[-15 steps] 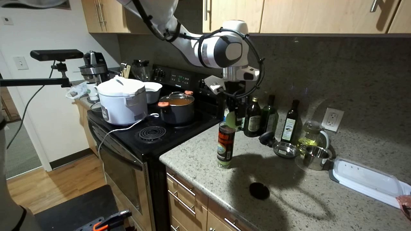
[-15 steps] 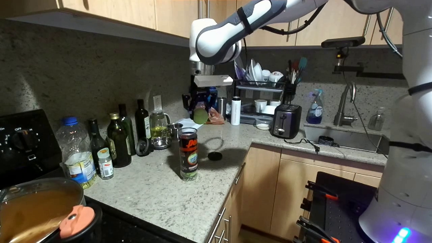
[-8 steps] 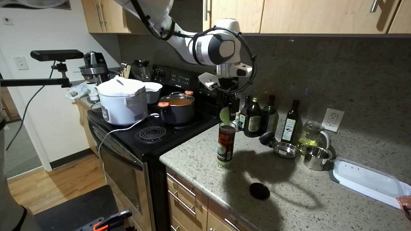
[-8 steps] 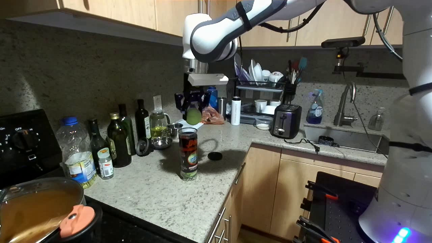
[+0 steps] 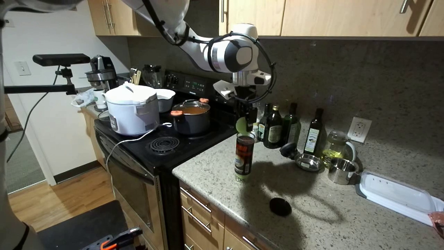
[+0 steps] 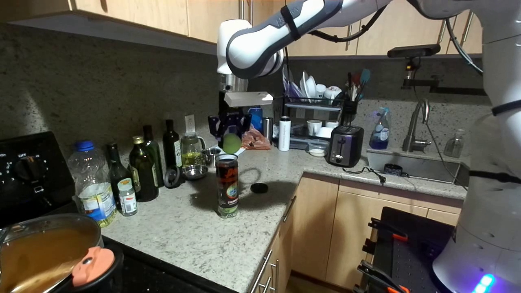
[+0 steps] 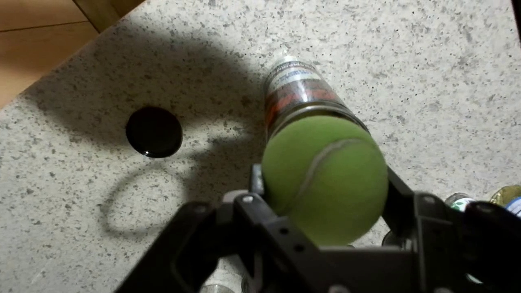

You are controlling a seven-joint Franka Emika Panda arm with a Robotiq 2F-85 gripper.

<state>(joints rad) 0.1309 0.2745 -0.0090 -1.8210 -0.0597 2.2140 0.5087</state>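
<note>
- Tennis ball (image 7: pixel 325 171): green, pale seam; held just over the mouth of the tennis ball can (image 6: pixel 227 185); whether it touches the rim cannot be told.
- Gripper (image 7: pixel 323 183): black, pointing down; jaws parted to the ball's width, a finger clamped against either side of it.
- Can, details: clear, black label, orange-red lettering; standing upright; green visible at the base.
- Speckled stone countertop (image 6: pixel 175 244): under the can.
- Black disc (image 7: pixel 154 132): flat on the countertop, apart from the can.
- Gold-capped dark bottle (image 5: pixel 274 128): among several tall bottles near the backsplash (image 5: pixel 381 80).
- Clear plastic bottle (image 6: pixel 91 183): blue cap; small glass jar (image 6: pixel 127 201) near it.
- Glass pitcher (image 5: pixel 332 149): yellow-green liquid inside; steel cup (image 5: pixel 338 175) and shallow metal bowl (image 5: pixel 308 162) near it.
- Electric stove (image 5: pixel 194 146): beside the countertop; bears white rice cooker (image 5: pixel 131 109) and lidded pot (image 5: pixel 191 122) with orange grips.
- Black toaster (image 6: pixel 346 145), dish rack (image 6: pixel 313 106), spray bottle (image 6: pixel 379 132) of blue liquid: well apart from the can.
</note>
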